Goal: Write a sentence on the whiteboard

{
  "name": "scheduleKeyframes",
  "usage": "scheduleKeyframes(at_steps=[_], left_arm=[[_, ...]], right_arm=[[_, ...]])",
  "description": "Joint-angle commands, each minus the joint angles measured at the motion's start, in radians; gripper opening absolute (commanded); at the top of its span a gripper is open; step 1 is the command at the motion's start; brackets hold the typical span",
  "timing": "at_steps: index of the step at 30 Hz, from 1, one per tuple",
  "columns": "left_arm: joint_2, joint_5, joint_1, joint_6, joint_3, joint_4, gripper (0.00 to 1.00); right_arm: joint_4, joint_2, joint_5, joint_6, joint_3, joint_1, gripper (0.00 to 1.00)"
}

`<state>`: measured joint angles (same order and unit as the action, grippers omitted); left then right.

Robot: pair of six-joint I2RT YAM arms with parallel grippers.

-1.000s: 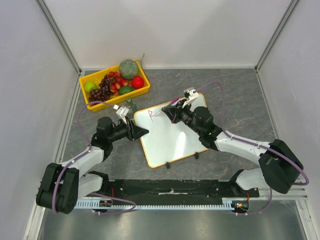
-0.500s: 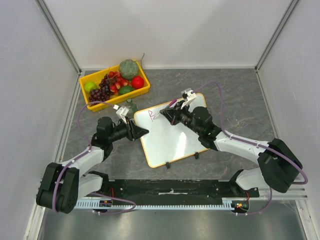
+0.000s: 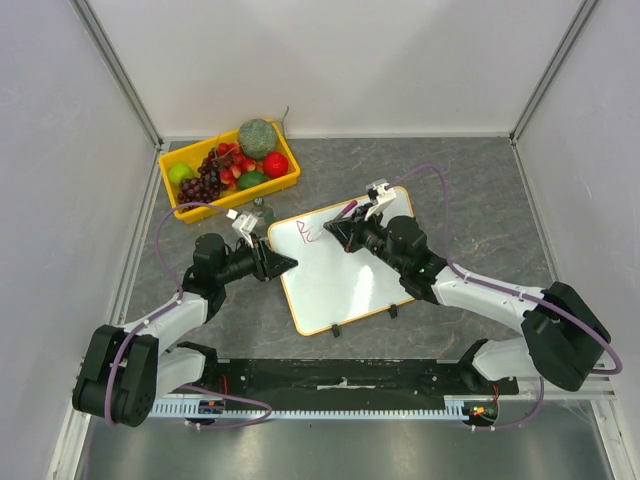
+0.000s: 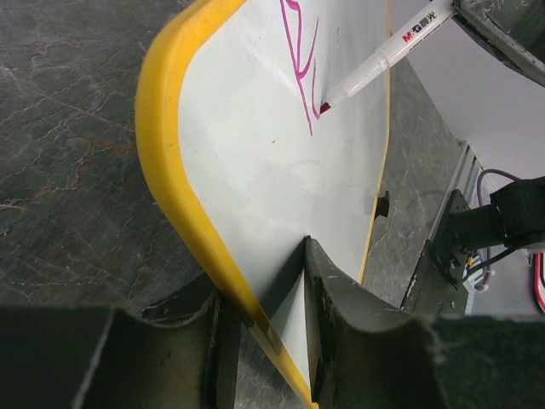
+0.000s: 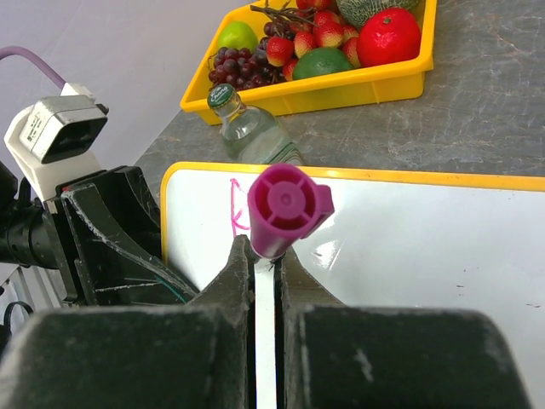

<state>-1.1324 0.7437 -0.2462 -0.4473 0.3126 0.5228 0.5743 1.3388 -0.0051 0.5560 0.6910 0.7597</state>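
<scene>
One new pink stroke extends the sentence (image 3: 306, 233), barely begun; right gripper (image 3: 338, 232) stays clamped on the marker (image 4: 400, 47), left gripper (image 3: 288, 263) on the whiteboard (image 3: 340, 285) rim.

White whiteboard (image 3: 345, 275) with a thin yellow-orange frame and two black feet at its six o'clock edge. The sentence (image 3: 305, 232), at the board's eleven o'clock corner, is pink-magenta strokes. The marker (image 4: 400, 47) has a white barrel with black lettering, a dark red tip and a magenta end.

At ten o'clock from the board, a bright yellow tray (image 3: 240, 202) holds dark purple grapes (image 3: 203, 186), red strawberries (image 3: 235, 165), a green apple (image 3: 180, 172), a red round fruit (image 3: 275, 164) and a grey-green melon (image 3: 257, 137).

The table (image 3: 480, 200) is dark grey with pale marble veining. The left gripper (image 3: 290, 263) and right gripper (image 3: 333, 230) are black.
</scene>
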Motion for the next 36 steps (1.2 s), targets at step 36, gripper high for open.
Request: scheduleKeyframes(at_steps=[36], left_arm=[[-0.023,0.000,-0.011,0.076,0.002,-0.018,0.02]], right_arm=[[-0.070,-0.038,-0.013,-0.008,0.111,-0.045,0.00]])
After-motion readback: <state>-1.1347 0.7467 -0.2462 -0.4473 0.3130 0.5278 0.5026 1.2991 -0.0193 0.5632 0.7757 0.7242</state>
